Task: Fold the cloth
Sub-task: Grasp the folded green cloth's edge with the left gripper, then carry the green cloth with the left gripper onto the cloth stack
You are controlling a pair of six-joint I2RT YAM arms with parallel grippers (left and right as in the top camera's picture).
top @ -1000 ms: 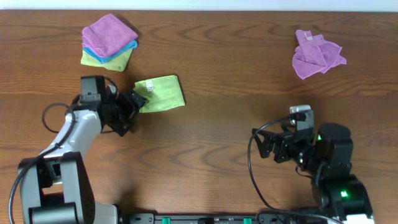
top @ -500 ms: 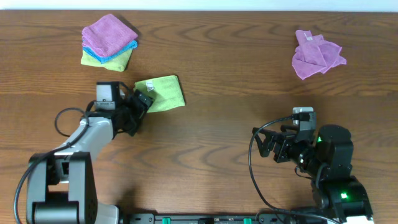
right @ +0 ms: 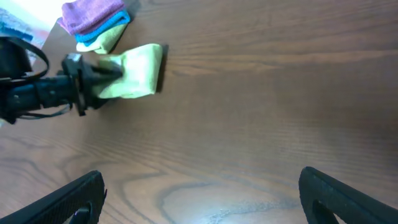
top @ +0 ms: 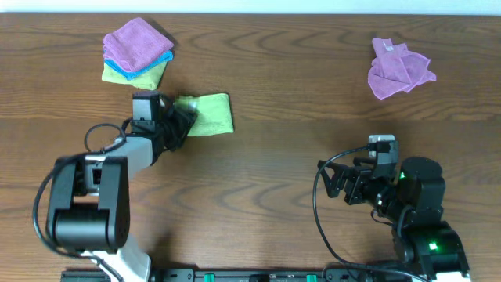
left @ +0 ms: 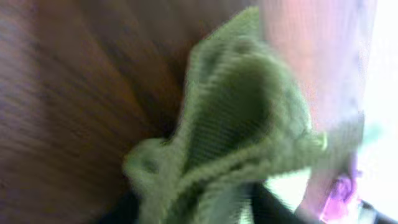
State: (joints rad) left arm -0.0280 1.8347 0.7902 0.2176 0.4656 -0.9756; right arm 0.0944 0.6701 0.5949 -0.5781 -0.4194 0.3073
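Observation:
The green cloth (top: 211, 114) lies folded on the wooden table, left of centre, and also shows in the right wrist view (right: 142, 70). My left gripper (top: 182, 117) is at its left edge. In the left wrist view the cloth (left: 236, 124) is bunched up between the dark fingers, so the left gripper (left: 199, 208) is closing on the cloth's edge. My right gripper (top: 335, 182) sits at the lower right, far from the cloth. It stands wide open (right: 202, 202) over bare wood with nothing between its fingers.
A stack of folded cloths (top: 137, 51), purple over blue over green, sits at the back left, close to the green cloth. A crumpled purple cloth (top: 399, 69) lies at the back right. Cables trail from both arms near the front edge.
My left gripper moved right, back and down onto the green cloth's left edge and is closing on it, bunching that edge and nudging the cloth. The right arm has stayed where it was.

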